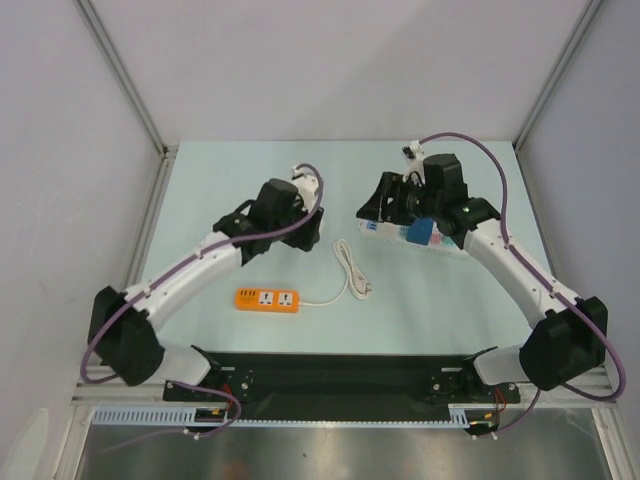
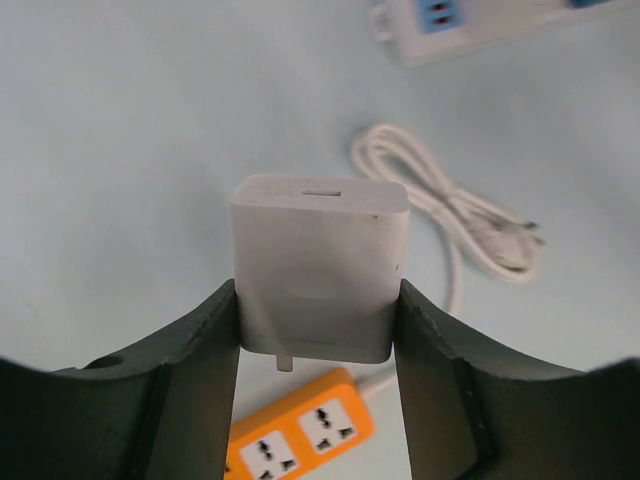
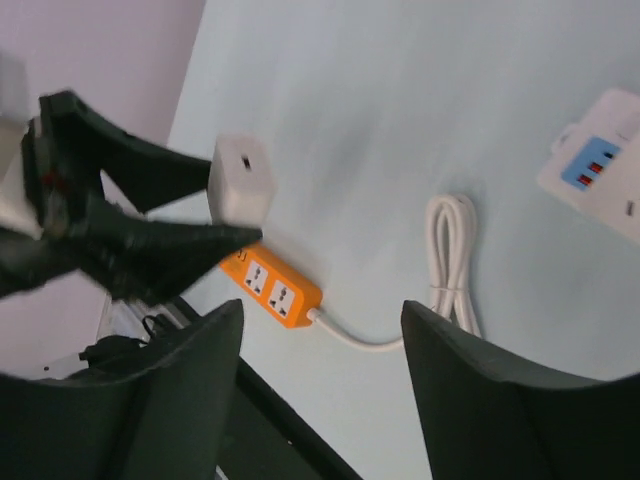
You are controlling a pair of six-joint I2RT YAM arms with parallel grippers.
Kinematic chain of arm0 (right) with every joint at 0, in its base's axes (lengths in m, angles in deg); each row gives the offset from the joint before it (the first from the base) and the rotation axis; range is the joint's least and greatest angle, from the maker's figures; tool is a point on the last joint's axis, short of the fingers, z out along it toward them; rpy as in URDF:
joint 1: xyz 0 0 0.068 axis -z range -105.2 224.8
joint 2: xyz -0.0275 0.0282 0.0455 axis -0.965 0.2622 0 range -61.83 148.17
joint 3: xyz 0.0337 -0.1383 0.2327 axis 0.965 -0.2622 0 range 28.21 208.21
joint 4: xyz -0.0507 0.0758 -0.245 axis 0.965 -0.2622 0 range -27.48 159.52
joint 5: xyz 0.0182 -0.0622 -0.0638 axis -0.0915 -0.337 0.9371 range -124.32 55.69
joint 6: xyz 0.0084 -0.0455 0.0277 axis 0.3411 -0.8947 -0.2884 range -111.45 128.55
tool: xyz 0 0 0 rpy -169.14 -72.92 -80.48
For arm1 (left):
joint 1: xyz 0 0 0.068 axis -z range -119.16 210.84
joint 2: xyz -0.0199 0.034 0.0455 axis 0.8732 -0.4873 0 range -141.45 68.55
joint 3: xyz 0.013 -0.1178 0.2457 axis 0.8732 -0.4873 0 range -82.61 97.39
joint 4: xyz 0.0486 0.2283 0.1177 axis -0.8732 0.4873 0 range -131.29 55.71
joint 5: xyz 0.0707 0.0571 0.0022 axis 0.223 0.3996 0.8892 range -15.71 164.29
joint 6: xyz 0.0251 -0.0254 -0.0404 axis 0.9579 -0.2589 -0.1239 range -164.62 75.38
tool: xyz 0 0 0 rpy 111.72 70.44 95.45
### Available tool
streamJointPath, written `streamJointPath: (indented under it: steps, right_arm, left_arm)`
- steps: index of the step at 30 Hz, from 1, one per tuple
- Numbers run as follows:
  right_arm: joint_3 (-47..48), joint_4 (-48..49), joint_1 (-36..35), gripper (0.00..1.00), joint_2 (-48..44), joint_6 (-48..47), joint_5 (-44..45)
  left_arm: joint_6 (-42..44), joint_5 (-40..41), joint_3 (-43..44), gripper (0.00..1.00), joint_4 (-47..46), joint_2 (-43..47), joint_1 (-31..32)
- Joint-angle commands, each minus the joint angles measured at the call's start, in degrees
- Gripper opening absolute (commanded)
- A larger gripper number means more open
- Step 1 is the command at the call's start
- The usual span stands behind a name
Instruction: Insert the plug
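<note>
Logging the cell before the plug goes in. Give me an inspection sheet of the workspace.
Surface: pale table, nothing spilled.
Job's things: white charger block (the plug), seating cannot be told; white power strip near the right arm.
Clutter: orange power strip.
Grippers: left gripper, fingers shut on the white charger block; right gripper open, empty.
Cables: white cord coiled beside the orange power strip.
Surroundings: white enclosure walls; nothing else seen.

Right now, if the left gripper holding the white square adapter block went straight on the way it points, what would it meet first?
Probably the bare pale blue-green table, just left of the coiled white cable; depth is unclear.
</note>
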Motion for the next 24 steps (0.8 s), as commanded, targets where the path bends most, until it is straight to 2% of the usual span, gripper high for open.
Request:
streamJointPath:
  steps: [1, 3, 6, 14, 19, 24]
  right_arm:
    - [4.47, -0.57, -0.22, 0.65, 3.33, 3.28, -9.34]
    - [5.01, -0.48, -0.92, 0.58, 4.57, 3.99, -9.78]
    - [4.13, 2.06, -1.63, 0.56, 4.66, 6.45, -13.73]
    - [2.11, 5.49, -4.87, 0.64, 3.34, 10.76, -17.43]
    - [3.25, 0.67, -10.58, 0.64, 4.83, 8.14, -13.31]
    - [3.43, -5.14, -13.49, 0.59, 6.77, 6.02, -7.06]
  left_arm:
    - [1.43, -4.30, -5.95, 0.00, -6.65, 8.27, 4.97]
    - [1.26, -7.21, -8.68, 0.00, -9.29, 13.63, 6.57]
    - [0.99, -12.93, -13.00, 0.00, -14.13, 18.74, 8.51]
    - [1.35, -11.19, -15.20, 0.00, -13.88, 20.07, 12.99]
    - [1.26, -10.39, -15.73, 0.00, -14.05, 20.42, 13.96]
    - [1.78, -10.48, -15.82, 0.00, -14.14, 20.50, 14.40]
